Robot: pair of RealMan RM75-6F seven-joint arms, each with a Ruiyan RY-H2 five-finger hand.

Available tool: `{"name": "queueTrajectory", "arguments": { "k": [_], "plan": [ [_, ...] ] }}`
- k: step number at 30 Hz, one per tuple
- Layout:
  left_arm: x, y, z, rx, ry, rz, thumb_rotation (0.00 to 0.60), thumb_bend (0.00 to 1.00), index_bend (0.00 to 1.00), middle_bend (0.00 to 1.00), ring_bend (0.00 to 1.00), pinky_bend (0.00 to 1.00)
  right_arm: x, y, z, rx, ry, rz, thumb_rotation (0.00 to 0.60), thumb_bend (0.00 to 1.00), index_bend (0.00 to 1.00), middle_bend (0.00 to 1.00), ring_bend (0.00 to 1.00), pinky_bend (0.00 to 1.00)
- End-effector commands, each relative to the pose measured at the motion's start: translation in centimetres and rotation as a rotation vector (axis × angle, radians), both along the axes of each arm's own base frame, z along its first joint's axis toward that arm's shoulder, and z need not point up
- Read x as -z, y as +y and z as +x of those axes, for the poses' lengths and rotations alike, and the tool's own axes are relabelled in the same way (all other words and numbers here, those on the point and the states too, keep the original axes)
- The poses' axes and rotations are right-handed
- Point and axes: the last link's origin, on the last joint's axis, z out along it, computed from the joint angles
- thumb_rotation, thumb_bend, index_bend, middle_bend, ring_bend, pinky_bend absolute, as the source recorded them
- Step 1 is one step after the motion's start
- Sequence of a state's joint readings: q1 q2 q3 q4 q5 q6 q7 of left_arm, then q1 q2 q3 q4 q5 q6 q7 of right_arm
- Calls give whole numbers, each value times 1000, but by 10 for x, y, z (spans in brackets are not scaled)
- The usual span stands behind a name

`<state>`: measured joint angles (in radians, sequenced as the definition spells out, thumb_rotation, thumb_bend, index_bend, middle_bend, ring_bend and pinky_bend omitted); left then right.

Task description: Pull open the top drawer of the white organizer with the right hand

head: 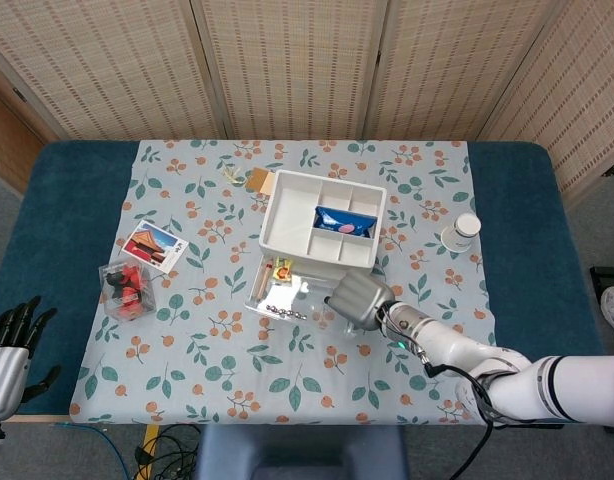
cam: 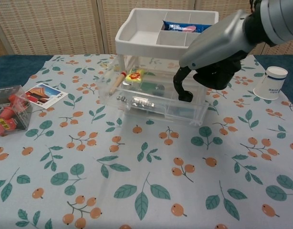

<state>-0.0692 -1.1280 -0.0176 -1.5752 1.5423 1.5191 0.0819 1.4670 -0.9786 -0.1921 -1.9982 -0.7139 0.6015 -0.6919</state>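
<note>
The white organizer (head: 287, 215) stands mid-table, its top a divided tray (cam: 141, 36). Below it the clear top drawer (cam: 151, 107) is drawn out toward the front, showing small items and metal pieces inside. My right hand (head: 355, 298) sits at the drawer's front right. Its dark fingers (cam: 181, 88) curl down inside the drawer, hooked behind its front wall. My left hand (head: 12, 345) hangs off the table's near left corner, fingers spread and holding nothing; the chest view does not show it.
A paper cup (cam: 271, 82) stands right of the organizer. A clear box of red items (cam: 5, 114) and a picture card (cam: 41, 94) lie at the left. A blue packet (head: 342, 221) lies in the tray on top.
</note>
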Motion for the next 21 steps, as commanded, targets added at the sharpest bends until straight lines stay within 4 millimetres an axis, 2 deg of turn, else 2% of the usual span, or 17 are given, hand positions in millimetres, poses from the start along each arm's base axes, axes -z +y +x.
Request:
{"name": "queueTrajectory", "arguments": {
  "k": [1, 21],
  "plan": [
    [0, 0, 0, 0, -1, 0, 600, 230, 129, 19, 9, 81, 1, 0, 1, 0, 0, -1, 600, 1000, 267, 1000, 1000, 1000],
    [-1, -1, 0, 1, 1, -1, 600, 230, 129, 19, 8, 81, -5, 2, -1, 10, -36, -19, 600, 1000, 132, 1000, 1000, 1000]
  ]
}}
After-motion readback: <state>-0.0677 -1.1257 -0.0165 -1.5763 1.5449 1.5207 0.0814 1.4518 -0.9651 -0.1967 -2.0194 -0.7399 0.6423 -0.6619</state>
